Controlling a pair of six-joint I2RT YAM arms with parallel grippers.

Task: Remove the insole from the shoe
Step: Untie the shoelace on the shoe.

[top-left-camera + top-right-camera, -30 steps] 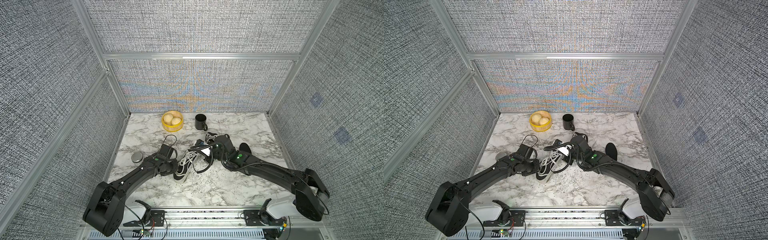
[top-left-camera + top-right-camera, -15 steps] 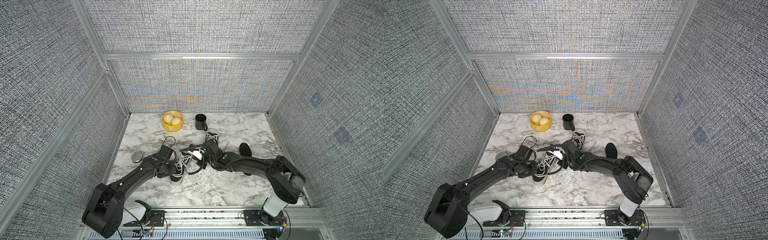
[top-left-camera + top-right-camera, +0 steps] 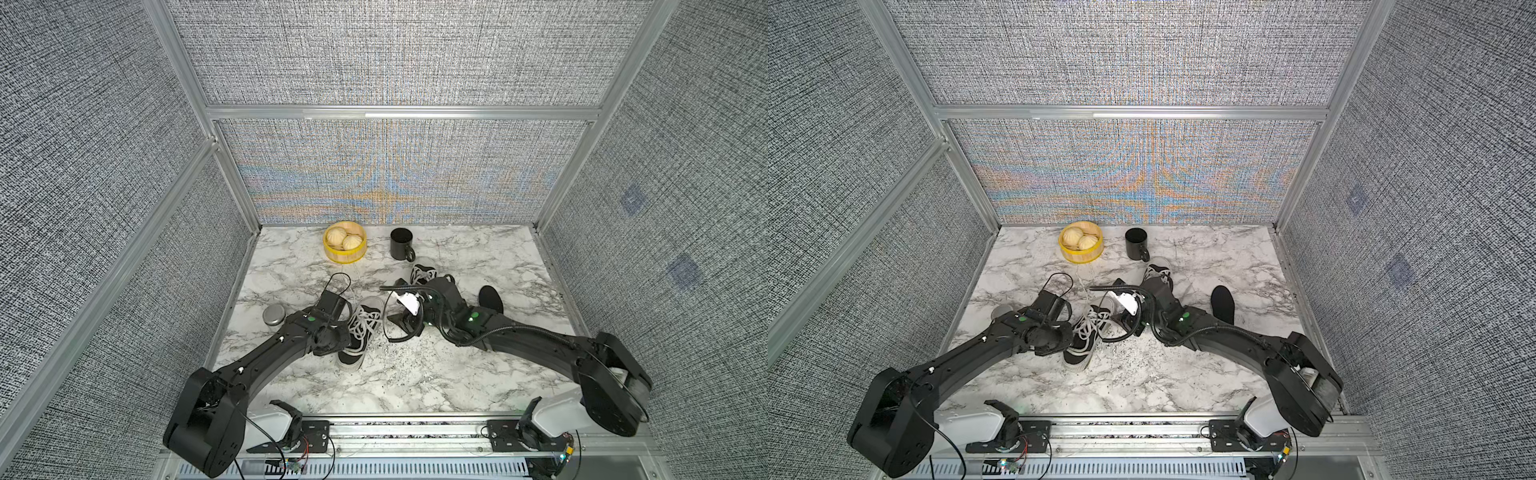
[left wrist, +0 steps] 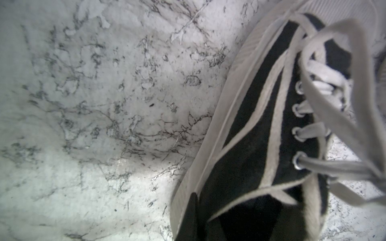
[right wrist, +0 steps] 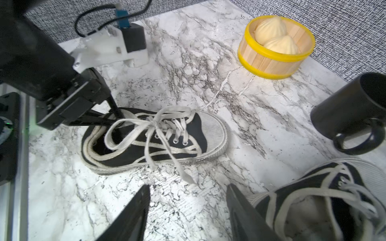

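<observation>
Jaws of the left gripper (image 5: 117, 119) pinch the heel collar of one shoe (image 5: 206, 131); that arm reaches low from the worktop's (image 3: 415, 382) front-left corner. Right gripper (image 5: 187, 187) hovers wide and empty just beside a second shoe (image 5: 313, 200), arm stretched low from the front-right corner. One black insole (image 3: 490, 298) lies flat toward the right edge, apart from both grippers. Two shoes, one insole.

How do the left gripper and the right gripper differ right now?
The left gripper is shut on the collar of the shoe; the right gripper is open and empty. The left gripper touches that shoe; the right gripper hangs apart from it, over the table. Both are black, two-fingered grippers.
</observation>
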